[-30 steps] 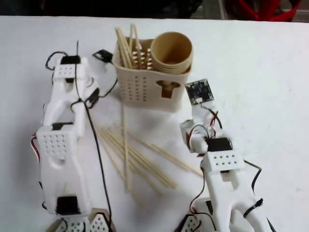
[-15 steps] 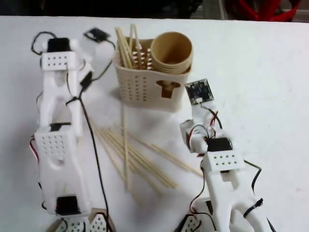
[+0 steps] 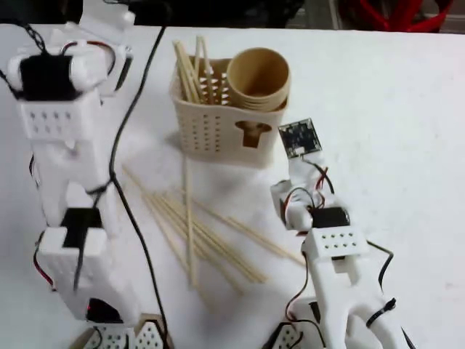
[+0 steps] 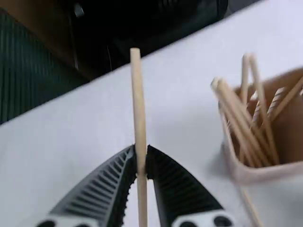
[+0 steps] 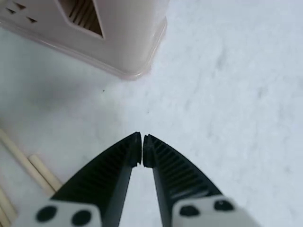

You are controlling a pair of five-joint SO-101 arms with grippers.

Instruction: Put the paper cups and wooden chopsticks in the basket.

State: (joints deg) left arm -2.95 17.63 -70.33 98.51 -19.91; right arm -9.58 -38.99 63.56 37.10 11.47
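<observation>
Over white table (image 3: 407, 109), left gripper (image 4: 140, 156) pinches a chopstick (image 4: 137, 104), right gripper (image 5: 142, 149) pressed together.

The left arm (image 3: 69, 174) and right arm (image 3: 338, 262) are white plastic shells with dotted hole panels and black motor blocks, trailed by black and red cables. The left tool (image 4: 140, 158) and right tool (image 5: 142, 144) have black ribbed jaws.

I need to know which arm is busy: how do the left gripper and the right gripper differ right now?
The left gripper is shut on a chopstick that sticks out past its jaws; the right gripper is shut on nothing. The left gripper hangs high above the table beside the basket; the right gripper sits low, close to the table by the basket's corner. Both have black ribbed jaws.
</observation>
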